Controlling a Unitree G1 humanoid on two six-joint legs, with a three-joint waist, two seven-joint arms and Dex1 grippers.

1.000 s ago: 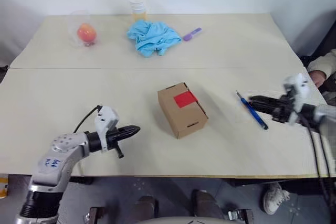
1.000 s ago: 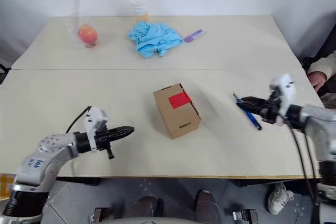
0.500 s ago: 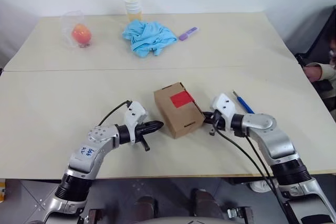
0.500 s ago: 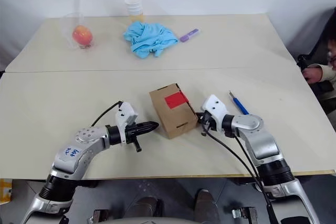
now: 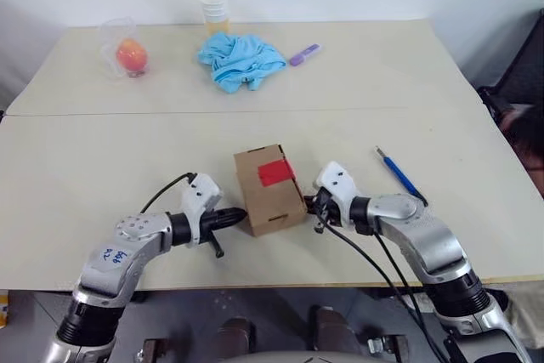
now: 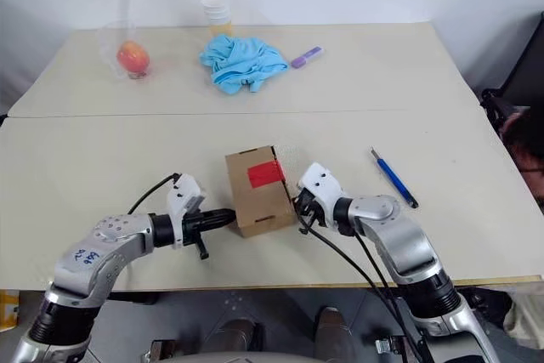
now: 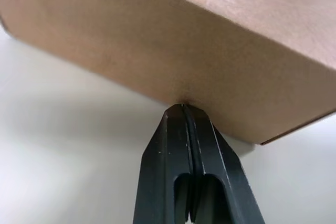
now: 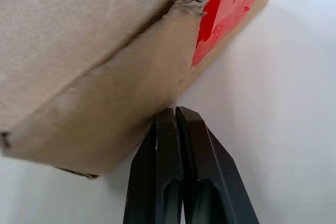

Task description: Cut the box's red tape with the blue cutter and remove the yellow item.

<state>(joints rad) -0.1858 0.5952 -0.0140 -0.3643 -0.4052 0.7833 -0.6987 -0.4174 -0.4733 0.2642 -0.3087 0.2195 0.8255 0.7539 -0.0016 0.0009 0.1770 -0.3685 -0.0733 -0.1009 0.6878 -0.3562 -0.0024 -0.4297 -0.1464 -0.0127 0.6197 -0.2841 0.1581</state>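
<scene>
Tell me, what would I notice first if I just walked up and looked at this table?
Probably the small brown box with bright red tape on top, near the front of the table, squeezed between the shut left gripper and the shut right gripper, one pressing each side. To its right lies the blue cutter, untouched. At the far edge sit a crumpled blue cloth and an orange fruit in clear plastic.

Both arms reach inward low over the counter, their tips pointing toward each other. The left claw (image 5: 240,215) has its black fingers pressed together. The right claw (image 5: 310,204) is likewise pinched closed, wrist angled down.
</scene>
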